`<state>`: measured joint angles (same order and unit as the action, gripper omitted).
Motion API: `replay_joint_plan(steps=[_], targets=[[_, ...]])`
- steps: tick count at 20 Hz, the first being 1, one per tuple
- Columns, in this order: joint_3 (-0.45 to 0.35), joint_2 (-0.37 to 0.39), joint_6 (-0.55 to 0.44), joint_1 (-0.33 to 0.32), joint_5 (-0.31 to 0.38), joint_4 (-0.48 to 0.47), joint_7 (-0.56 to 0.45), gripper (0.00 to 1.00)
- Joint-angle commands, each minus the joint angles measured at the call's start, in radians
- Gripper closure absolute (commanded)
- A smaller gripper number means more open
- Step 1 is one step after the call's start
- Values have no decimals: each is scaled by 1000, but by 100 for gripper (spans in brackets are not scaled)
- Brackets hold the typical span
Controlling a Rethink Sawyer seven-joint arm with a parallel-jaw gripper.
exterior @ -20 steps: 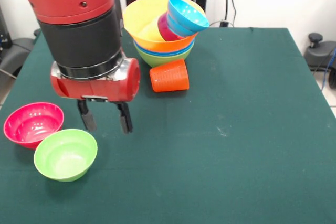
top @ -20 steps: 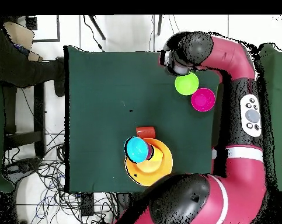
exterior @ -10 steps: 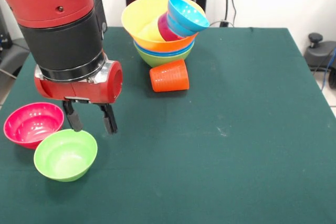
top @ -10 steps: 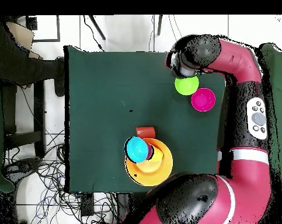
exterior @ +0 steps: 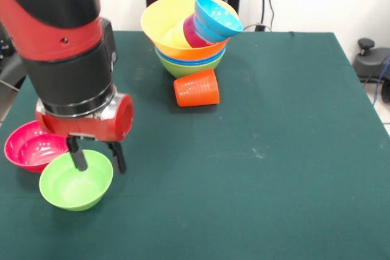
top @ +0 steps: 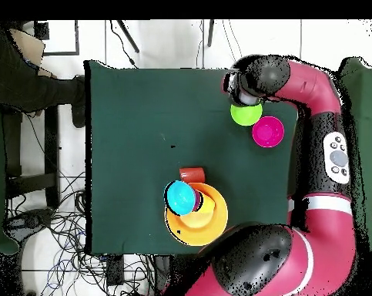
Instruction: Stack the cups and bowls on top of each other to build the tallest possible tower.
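Note:
My gripper (exterior: 97, 158) is open and low over the small green bowl (exterior: 76, 182), both fingers still higher than its rim. A pink-red bowl (exterior: 29, 145) touches the green one on the left. At the back stands the tower (exterior: 186, 50): a green bowl lowest, blue rims above, and a wide orange-yellow bowl (exterior: 166, 24) on top. Inside it a purple cup (exterior: 192, 33) leans, with a light-blue bowl (exterior: 217, 17) on it. An orange-red ribbed cup (exterior: 196, 88) lies on its side in front of the tower. In the overhead view the wrist hides part of the green bowl (top: 247, 116).
The green cloth table (exterior: 286, 150) ends close to the left of the pink-red bowl. A person (top: 27, 77) sits beyond one table side in the overhead view. The red arm (top: 327, 154) runs along the side by the two small bowls.
The gripper has travelled left and down, from beside the green bowl to above it. It stayed open. The bowls and cups have not moved.

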<state>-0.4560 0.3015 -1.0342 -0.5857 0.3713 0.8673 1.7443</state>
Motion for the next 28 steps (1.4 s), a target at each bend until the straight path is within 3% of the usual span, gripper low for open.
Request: replay_joint_plan(steps=[1, 20, 25, 28], targets=[[-68, -70, 122, -17, 112, 29, -408, 0], [-52, -36, 155, -18, 113, 100, -343, 0], [-43, -16, 259, -19, 122, 187, -274, 0], [-40, -30, 241, -14, 125, 172, -276, 0]])
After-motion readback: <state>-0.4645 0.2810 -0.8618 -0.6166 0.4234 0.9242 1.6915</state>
